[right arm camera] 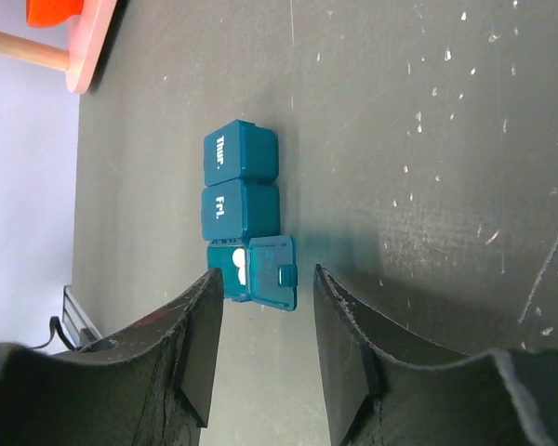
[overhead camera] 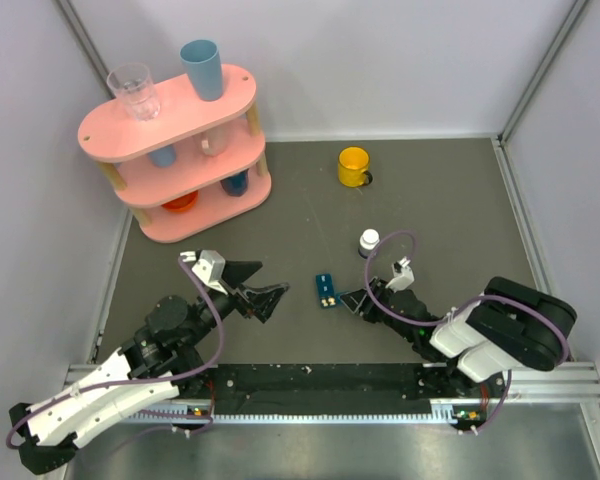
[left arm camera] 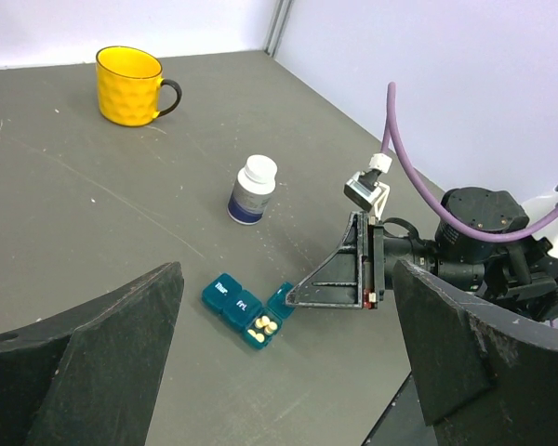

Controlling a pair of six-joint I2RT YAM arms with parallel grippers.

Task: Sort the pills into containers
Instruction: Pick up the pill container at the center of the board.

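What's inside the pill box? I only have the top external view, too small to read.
Observer: Left wrist view shows pale pills in the end compartment of the pill box, its lid flipped open.
Operator: Other compartments?
Observer: Right wrist view: two, both shut, marked Thur. and Fri.
Operator: Gripped yet?
Observer: The right hand has its fingers either side of the open lid, jaws apart; contact I can't tell.

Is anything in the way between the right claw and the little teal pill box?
Nothing visible is. The right gripper sits right at the pill box, at its open end compartment. The white bottle stands off to the side.
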